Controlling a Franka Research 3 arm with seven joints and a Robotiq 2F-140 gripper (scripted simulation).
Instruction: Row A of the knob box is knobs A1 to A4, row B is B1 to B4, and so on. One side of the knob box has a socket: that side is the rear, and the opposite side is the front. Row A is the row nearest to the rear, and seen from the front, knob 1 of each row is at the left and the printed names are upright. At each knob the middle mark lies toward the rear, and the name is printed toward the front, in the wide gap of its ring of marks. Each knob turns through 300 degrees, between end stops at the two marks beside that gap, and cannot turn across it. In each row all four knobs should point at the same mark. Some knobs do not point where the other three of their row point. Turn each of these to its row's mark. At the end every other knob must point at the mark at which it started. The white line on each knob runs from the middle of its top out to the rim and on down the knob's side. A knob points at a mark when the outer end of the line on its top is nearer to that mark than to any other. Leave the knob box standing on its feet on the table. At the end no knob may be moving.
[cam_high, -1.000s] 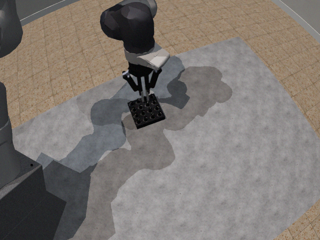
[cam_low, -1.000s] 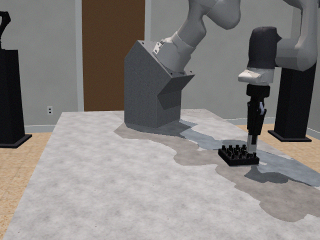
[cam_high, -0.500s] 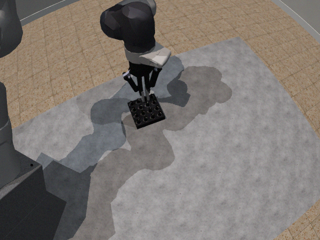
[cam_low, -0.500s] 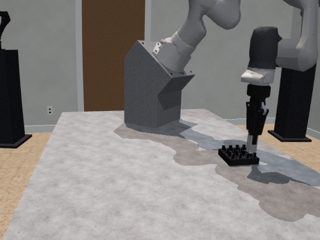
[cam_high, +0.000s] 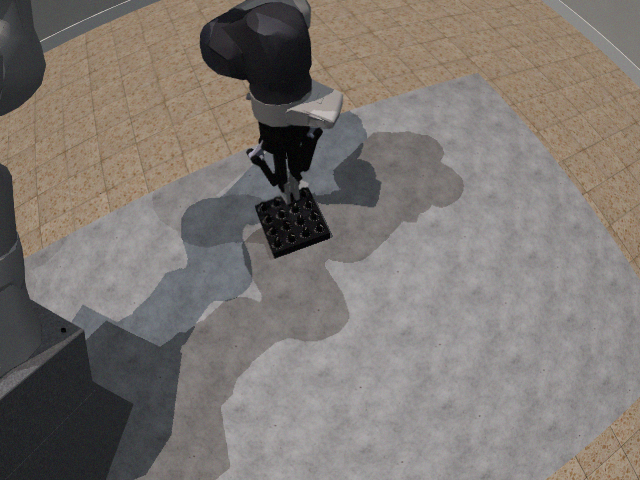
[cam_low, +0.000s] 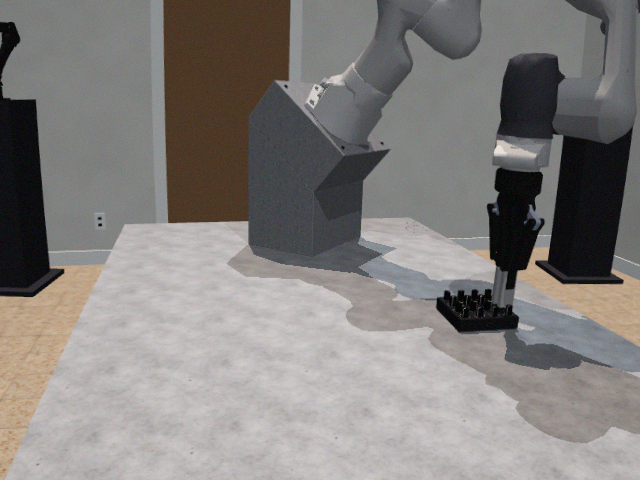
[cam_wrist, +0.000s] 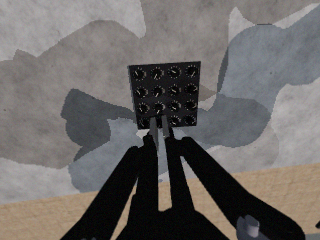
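The black knob box (cam_high: 293, 222) stands flat on the grey table, with four rows of four small black knobs. It also shows in the exterior view (cam_low: 476, 311) and the wrist view (cam_wrist: 167, 95). My gripper (cam_high: 290, 196) points straight down over the row at the box's edge nearest the wrist camera. Its fingers are closed narrowly around one knob (cam_wrist: 159, 121), the second from the left in the bottom row of the wrist view. The fingertips also show in the exterior view (cam_low: 502, 300). The fingers hide that knob's white line. Any printed names on the box are too small to read.
The arm's grey angled base block (cam_low: 305, 180) stands at the far end of the table. A black pedestal (cam_low: 586, 206) stands on the floor behind the box, and another (cam_low: 18, 196) at the far left. The table edge runs close behind the box (cam_high: 217, 170).
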